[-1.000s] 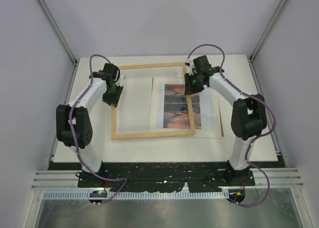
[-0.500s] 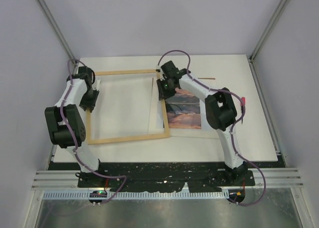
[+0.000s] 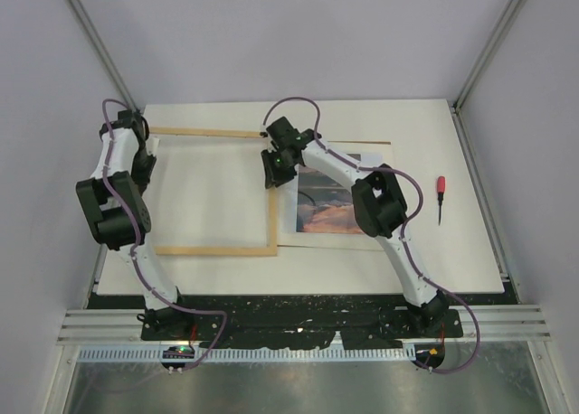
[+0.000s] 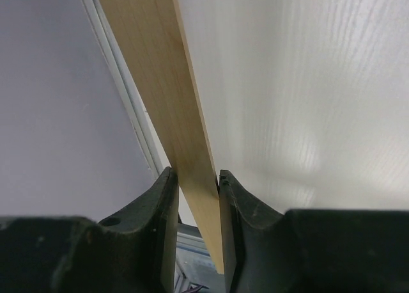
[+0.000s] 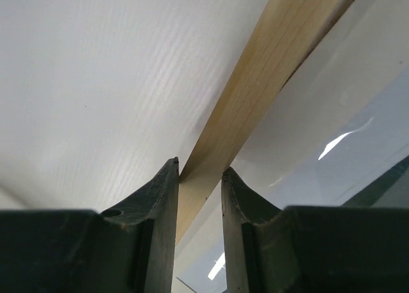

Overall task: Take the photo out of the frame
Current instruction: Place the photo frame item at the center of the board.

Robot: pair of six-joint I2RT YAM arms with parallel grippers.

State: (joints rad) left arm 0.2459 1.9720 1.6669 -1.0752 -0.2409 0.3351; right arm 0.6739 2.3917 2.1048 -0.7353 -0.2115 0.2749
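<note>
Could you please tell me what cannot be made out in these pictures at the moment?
- Top view: the right arm covers the top and right side of the photo.
- Top view: the wrists hide where the jaws meet the frame.
- Wrist views: each shows one strip of the frame; the picture edges cut off the rest.
- Top view: the tip of the screwdriver is too small to make out.

I'm seeing left arm (image 3: 113, 213) and right arm (image 3: 375, 206): white links, black joints, purple cables (image 3: 291, 101). Green LED (image 3: 273, 158) on right wrist. Fingers (image 4: 150, 229) matte black, round hole (image 4: 110, 222) at 8 o'clock in both wrist views.
</note>
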